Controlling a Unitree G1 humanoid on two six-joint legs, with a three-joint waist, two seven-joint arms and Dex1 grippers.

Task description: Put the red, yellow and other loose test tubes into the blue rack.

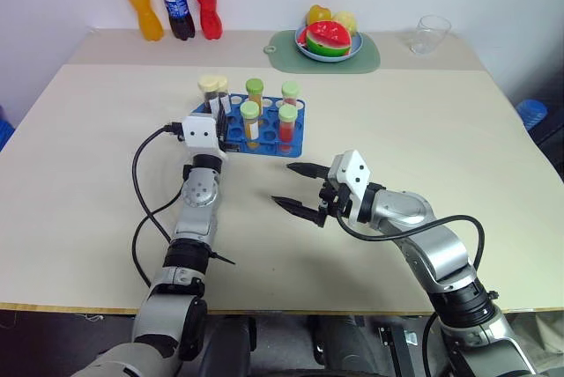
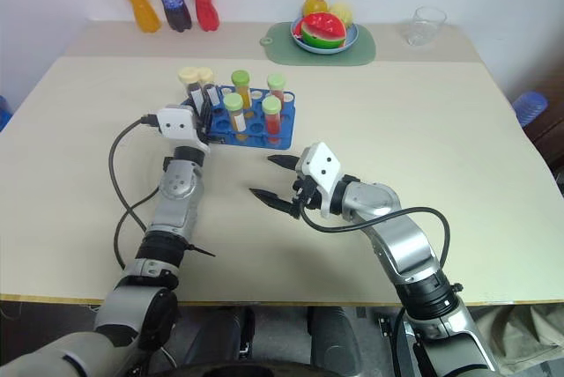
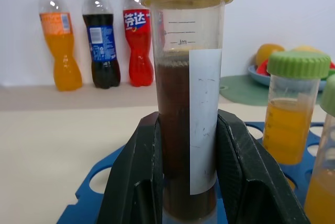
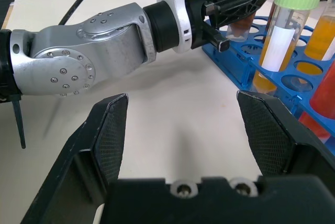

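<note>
Left tool is pinching a cream-capped test tube of dark brown liquid, upright, at the near-left corner of the blue rack. From the left wrist view the tube's bottom sits down among the rack's holes, so I judge it's going in or nearly seated.

Right tool is spread wide, nothing in it, hovering over bare desk just in front of the rack.

Risks as I see them:
- Letting go before the tube is fully in its hole: it tips, and the neighbour cream-capped tube stands right next to it.
- Tool fingers straddle the tube low down, close to the rack top. Pushing further could jam them on the plastic or shove the rack across the desk.
- Pulling back at an angle after release could drag the tube out or knock the green-capped orange tube beside it.

Can't make out:
- Tube tip and which hole it's in; the fingers and the bottom edge of the wrist view cut it off.
- Whether it touches the hole's floor.
- I count four green-capped tubes in the rack, orange and red fills; the left arm hides the rack's near-left part in the head views.
- No loose tubes that I can see on the desk.
</note>
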